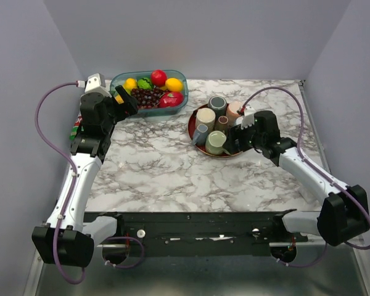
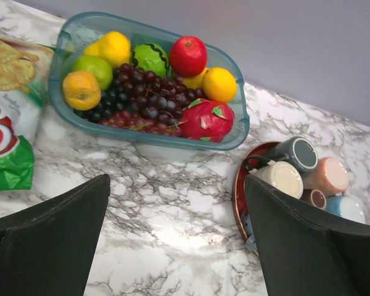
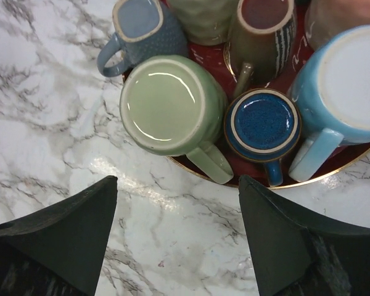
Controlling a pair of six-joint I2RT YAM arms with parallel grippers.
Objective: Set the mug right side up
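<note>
Several mugs crowd the red tray (image 3: 333,176). The likely target is the green mug (image 3: 166,102), bottom-up at the rim nearest the arms, handle at 5 o'clock in the right wrist view. Right gripper (image 3: 177,179) hangs above it, fingers wide and empty, probably lining up a grab. Dark blue mug (image 3: 262,123) touches it at 3. Bare table (image 3: 49,92) from 6 to 9 leaves swing room. Left gripper (image 2: 177,179) is wide and empty.

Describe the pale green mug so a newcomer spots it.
On the marble table, find the round red tray crowded with upside-down mugs. The pale green mug sits at the tray's near edge, between a grey-blue mug and a small dark blue mug. It alone shows a glossy light green base, its handle overhanging the rim.
</note>
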